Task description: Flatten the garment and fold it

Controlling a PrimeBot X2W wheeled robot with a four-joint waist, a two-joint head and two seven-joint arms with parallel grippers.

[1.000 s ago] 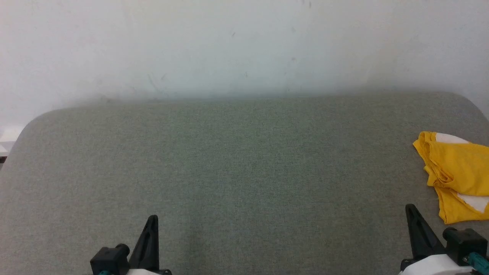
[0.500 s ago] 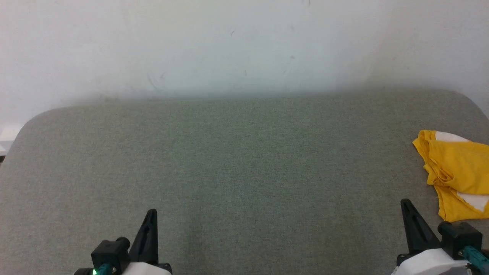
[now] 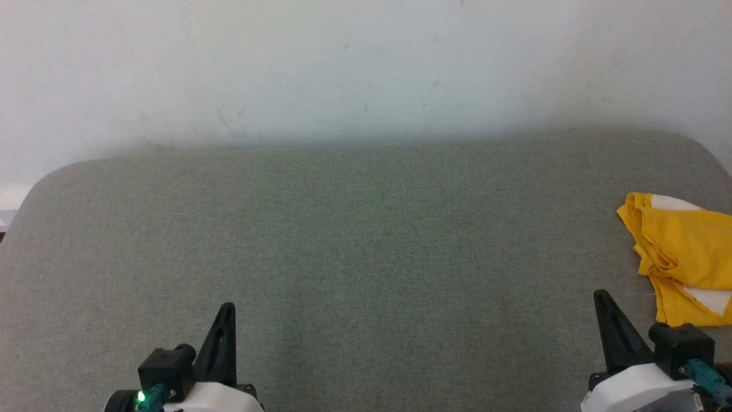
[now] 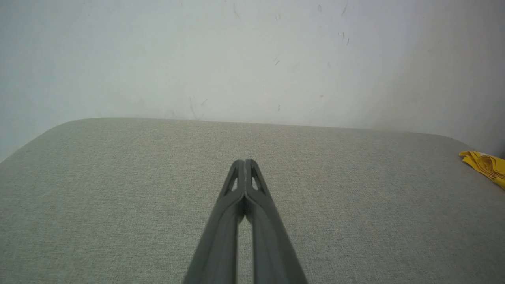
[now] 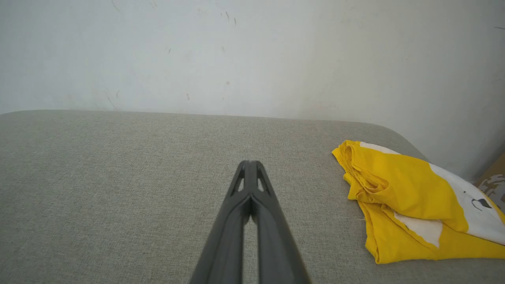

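1. The garment point(image 5: 398, 185) lies crumpled at the far right of the grey table point(image 3: 343, 229), near its rounded corner. A careless tug could drag it over the side.
2. The left claw point(image 4: 245, 161) and right claw point(image 5: 249, 162) are both clenched and empty. Unopened, they would only shove the cloth.
3. The layers are bunched, so a pinch may catch several at once.
4. The left claw is well apart from the garment, so spreading it single-handed risks fresh wrinkles.
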